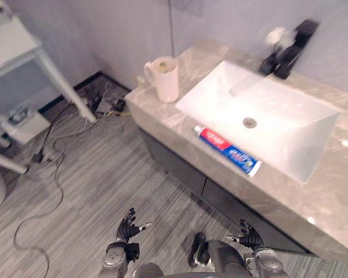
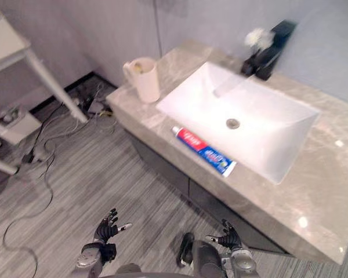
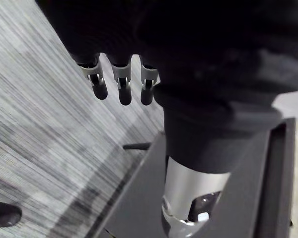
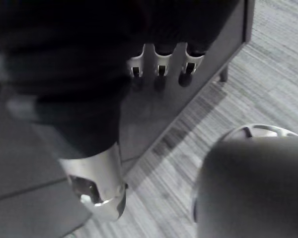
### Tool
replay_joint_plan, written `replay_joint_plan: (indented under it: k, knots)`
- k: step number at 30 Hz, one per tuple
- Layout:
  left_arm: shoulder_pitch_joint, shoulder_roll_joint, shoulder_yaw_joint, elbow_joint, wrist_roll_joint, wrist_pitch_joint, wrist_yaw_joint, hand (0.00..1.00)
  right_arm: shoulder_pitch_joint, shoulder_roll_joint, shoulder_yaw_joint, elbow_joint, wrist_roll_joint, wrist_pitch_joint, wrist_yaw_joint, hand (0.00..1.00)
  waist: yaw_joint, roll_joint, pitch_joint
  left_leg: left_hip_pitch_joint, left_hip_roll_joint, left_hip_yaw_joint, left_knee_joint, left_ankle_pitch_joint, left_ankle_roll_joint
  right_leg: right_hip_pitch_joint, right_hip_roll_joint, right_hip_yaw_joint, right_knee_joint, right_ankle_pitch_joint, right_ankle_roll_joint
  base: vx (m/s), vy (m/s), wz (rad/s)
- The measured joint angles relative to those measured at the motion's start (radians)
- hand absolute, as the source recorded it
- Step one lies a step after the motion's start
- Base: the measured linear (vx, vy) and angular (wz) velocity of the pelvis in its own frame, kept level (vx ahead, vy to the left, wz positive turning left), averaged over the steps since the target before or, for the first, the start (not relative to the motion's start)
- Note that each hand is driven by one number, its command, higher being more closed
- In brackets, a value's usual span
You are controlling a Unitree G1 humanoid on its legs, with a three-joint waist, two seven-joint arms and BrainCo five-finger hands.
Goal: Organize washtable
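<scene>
toothpaste tube [image 1: 227,150]: flat on the tabletop [image 1: 313,197], along the sink's [image 1: 278,110] front rim
mug [image 1: 165,79]: upright, tabletop's left corner
left hand [image 1: 127,227]: low over the floor, fingers loose, empty
right hand [image 1: 250,234]: low, fingers loose, empty

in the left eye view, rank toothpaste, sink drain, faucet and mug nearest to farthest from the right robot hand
1. Toothpaste, on the front strip of the counter, ahead of the right robot hand.
2. Sink drain, middle of the basin.
3. Mug at the left corner and faucet at the back: too close to call.
</scene>
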Motion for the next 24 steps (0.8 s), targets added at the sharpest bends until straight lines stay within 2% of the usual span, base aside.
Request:
replay_joint_plan:
  k: [1,2,3,4,5,6,7,8,9,10,12,14,18,24]
  knots:
    - [0.01,-0.006,0.001,0.0,0.0,0.0,0.001,0.0,0.006,0.005,-0.018,0.0,0.0,0.0,0.0,0.0,0.013,0.001,0.0,-0.028,-0.05,-0.088,-0.106,-0.014,0.0,0.013,0.006,0.065,-0.002,0.003,0.005,0.27,0.072,-1.38]
    - [0.013,-0.011,0.002,-0.001,0.0,0.0,0.001,0.0,0.007,0.004,-0.021,-0.001,0.0,0.002,-0.001,0.0,0.019,-0.004,0.003,-0.034,-0.076,-0.137,-0.151,-0.014,-0.002,0.019,0.008,0.096,0.0,0.002,0.007,0.28,0.13,-1.59]
    - [0.015,-0.022,0.002,-0.002,0.0,-0.001,0.002,0.0,0.007,0.005,-0.027,-0.005,-0.001,0.005,-0.002,0.0,0.026,-0.005,0.004,-0.042,-0.124,-0.253,-0.245,-0.011,-0.008,0.03,0.009,0.15,0.007,-0.006,0.02,0.23,0.146,-1.36]
    - [0.014,-0.035,0.001,-0.002,0.0,-0.002,0.004,0.0,0.008,0.004,-0.033,-0.007,-0.003,0.006,-0.004,0.0,0.025,0.0,0.002,-0.037,-0.153,-0.356,-0.339,0.0,-0.025,0.038,0.013,0.195,0.015,-0.016,0.037,0.22,0.157,-1.3]
    - [0.015,-0.042,0.001,-0.003,-0.001,-0.004,0.007,0.0,0.011,0.004,-0.033,-0.01,-0.004,0.006,-0.006,0.0,0.024,0.007,0.003,-0.034,-0.156,-0.388,-0.378,0.009,-0.028,0.038,0.019,0.216,0.022,-0.022,0.048,0.19,0.192,-1.25]
    - [0.019,-0.053,0.001,-0.003,-0.001,-0.01,0.01,0.0,0.026,0.003,-0.032,-0.026,-0.008,0.007,-0.014,0.0,0.027,0.025,-0.002,-0.028,-0.136,-0.389,-0.414,0.057,-0.02,0.04,0.034,0.263,0.051,-0.044,0.079,0.15,0.18,-1.07]
    - [0.019,-0.055,0.001,-0.003,-0.001,-0.011,0.012,0.0,0.038,0.002,-0.032,-0.041,-0.012,0.01,-0.015,0.0,0.027,0.032,-0.007,-0.02,-0.132,-0.37,-0.402,0.09,-0.005,0.041,0.038,0.289,0.07,-0.06,0.093,0.21,0.266,-1.22]
    - [0.021,-0.048,0.002,-0.004,-0.001,-0.011,0.021,0.0,0.065,0.019,-0.031,-0.079,-0.013,0.017,-0.015,0.0,0.024,0.017,-0.019,-0.004,-0.142,-0.319,-0.397,0.076,0.017,0.041,0.019,0.325,0.092,-0.083,0.124,0.22,0.28,-0.88]
    - [0.009,-0.047,0.001,-0.007,0.001,-0.014,0.023,0.0,0.086,0.033,-0.032,-0.104,-0.013,0.018,-0.016,0.0,0.021,-0.002,-0.028,-0.004,-0.158,-0.287,-0.403,0.065,0.035,0.035,-0.002,0.352,0.103,-0.095,0.134,0.21,0.277,-0.69]
    - [0.004,-0.049,0.002,-0.007,0.0,-0.009,0.031,0.0,0.089,0.039,-0.033,-0.111,-0.013,0.018,-0.017,0.0,0.021,-0.009,-0.031,-0.001,-0.165,-0.274,-0.405,0.063,0.04,0.026,-0.012,0.363,0.107,-0.1,0.143,0.24,0.324,-0.44]
    - [0.015,-0.03,0.001,-0.001,0.009,-0.009,0.026,0.0,0.1,0.053,-0.038,-0.116,-0.012,0.029,-0.022,0.0,0.026,-0.031,-0.039,0.013,-0.195,-0.227,-0.421,0.065,0.051,0.028,-0.048,0.399,0.098,-0.104,0.15,0.24,0.323,-0.36]
    - [0.026,-0.029,0.003,-0.001,0.016,-0.007,0.027,0.0,0.105,0.055,-0.057,-0.116,-0.013,0.04,-0.022,0.0,0.026,-0.039,-0.042,0.036,-0.21,-0.195,-0.429,0.065,0.052,0.047,-0.068,0.417,0.083,-0.105,0.165,0.13,0.187,-0.31]
    - [0.046,-0.013,0.005,0.004,0.017,0.0,0.032,0.0,0.111,0.059,-0.063,-0.105,-0.012,0.041,-0.022,0.0,0.027,-0.043,-0.047,0.064,-0.215,-0.167,-0.449,0.069,0.058,0.078,-0.08,0.445,0.034,-0.087,0.181,0.06,0.082,-0.21]
    - [0.041,-0.024,-0.006,0.046,0.031,-0.002,0.043,0.0,0.092,0.06,-0.081,-0.017,-0.011,0.033,-0.019,0.0,0.035,-0.035,-0.084,0.102,-0.212,-0.171,-0.523,0.1,0.096,0.102,-0.076,0.441,-0.009,-0.052,0.17,-0.02,-0.004,0.03]
